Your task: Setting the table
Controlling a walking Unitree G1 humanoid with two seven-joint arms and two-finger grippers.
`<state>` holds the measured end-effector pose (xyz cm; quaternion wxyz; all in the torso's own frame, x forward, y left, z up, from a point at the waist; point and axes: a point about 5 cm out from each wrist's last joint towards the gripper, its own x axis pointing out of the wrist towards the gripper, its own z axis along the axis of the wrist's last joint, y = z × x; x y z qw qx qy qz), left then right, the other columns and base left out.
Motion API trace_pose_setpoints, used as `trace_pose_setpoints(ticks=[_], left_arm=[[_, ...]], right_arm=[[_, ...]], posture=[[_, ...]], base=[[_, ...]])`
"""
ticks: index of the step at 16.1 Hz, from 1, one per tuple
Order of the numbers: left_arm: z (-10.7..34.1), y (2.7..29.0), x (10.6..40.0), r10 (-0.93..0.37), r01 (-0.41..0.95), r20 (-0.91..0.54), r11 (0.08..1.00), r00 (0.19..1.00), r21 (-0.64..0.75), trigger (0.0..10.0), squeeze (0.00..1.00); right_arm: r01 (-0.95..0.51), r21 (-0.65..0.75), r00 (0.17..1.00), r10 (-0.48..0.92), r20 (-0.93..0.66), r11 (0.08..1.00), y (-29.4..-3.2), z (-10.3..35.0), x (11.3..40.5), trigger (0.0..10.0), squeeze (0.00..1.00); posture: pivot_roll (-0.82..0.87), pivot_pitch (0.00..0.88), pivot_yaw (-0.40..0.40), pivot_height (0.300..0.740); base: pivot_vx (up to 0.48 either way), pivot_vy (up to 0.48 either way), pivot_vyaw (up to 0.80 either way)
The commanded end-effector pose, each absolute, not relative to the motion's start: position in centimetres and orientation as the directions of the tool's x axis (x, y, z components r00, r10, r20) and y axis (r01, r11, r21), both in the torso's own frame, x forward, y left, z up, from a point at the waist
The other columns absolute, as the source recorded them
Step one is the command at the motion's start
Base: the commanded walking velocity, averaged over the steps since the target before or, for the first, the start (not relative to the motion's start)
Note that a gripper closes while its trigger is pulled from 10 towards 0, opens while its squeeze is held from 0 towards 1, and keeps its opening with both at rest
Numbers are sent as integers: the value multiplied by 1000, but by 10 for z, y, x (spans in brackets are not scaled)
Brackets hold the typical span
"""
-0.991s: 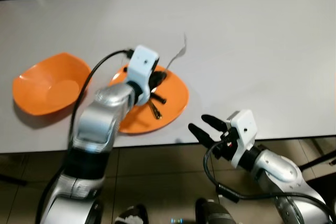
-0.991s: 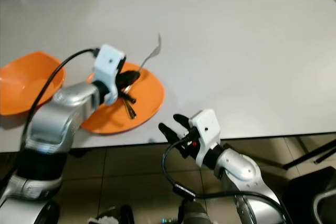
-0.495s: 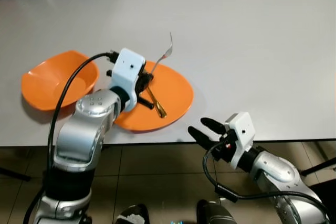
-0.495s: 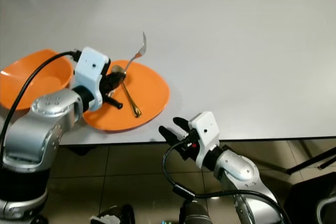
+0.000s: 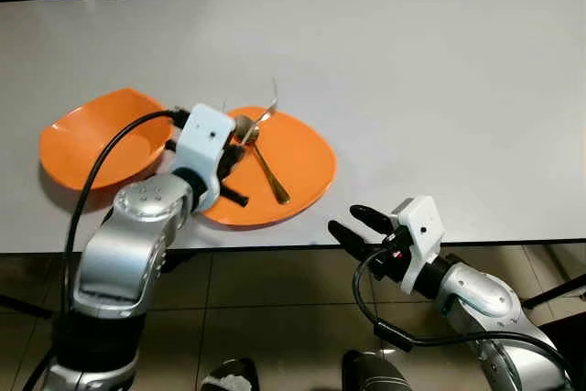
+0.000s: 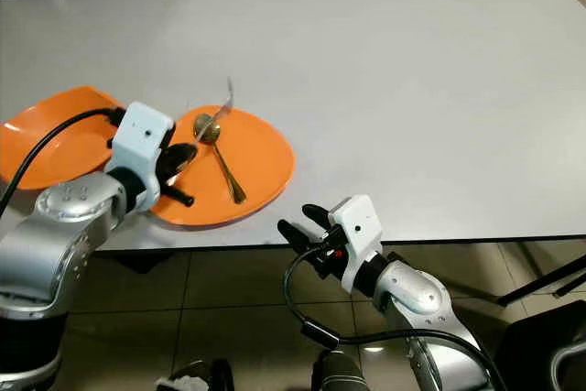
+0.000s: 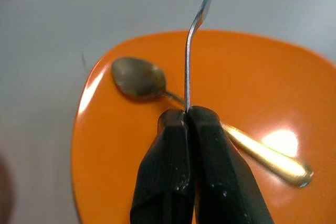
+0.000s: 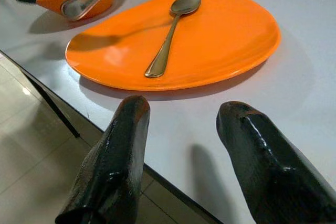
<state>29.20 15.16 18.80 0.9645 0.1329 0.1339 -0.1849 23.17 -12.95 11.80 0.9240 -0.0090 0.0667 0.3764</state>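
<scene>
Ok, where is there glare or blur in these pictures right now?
Left wrist view: a bright glare spot on the orange plate beside the spoon; the fork tines blur at the frame edge. Right wrist view: the right gripper fingers are close and soft, and the plate casts a shadow on the table. Eye views are sharp.

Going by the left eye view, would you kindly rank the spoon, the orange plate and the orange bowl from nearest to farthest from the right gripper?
From the right gripper, below the table's near edge:
1. Orange plate, its near rim is closest.
2. Spoon, lying on that plate, further in.
3. Orange bowl, far off on the robot's left.
</scene>
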Motion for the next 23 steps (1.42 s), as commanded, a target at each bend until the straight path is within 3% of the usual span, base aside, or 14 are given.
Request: trace_pose_setpoints(ticks=[1, 23], left_arm=[[185, 155, 292, -301, 377, -311, 898, 902, 225, 0, 0], [132, 152, 292, -346, 536, -479, 770, 807, 346, 0, 0]], right_arm=[[-710, 31, 696, 708, -122, 703, -126, 118, 232, 10000, 0], [-696, 45, 712, 696, -91, 717, -126, 129, 231, 10000, 0]], posture=[[-192, 137, 51, 740], [-208, 159, 64, 740]], base=[[0, 0, 0], [0, 0, 0]])
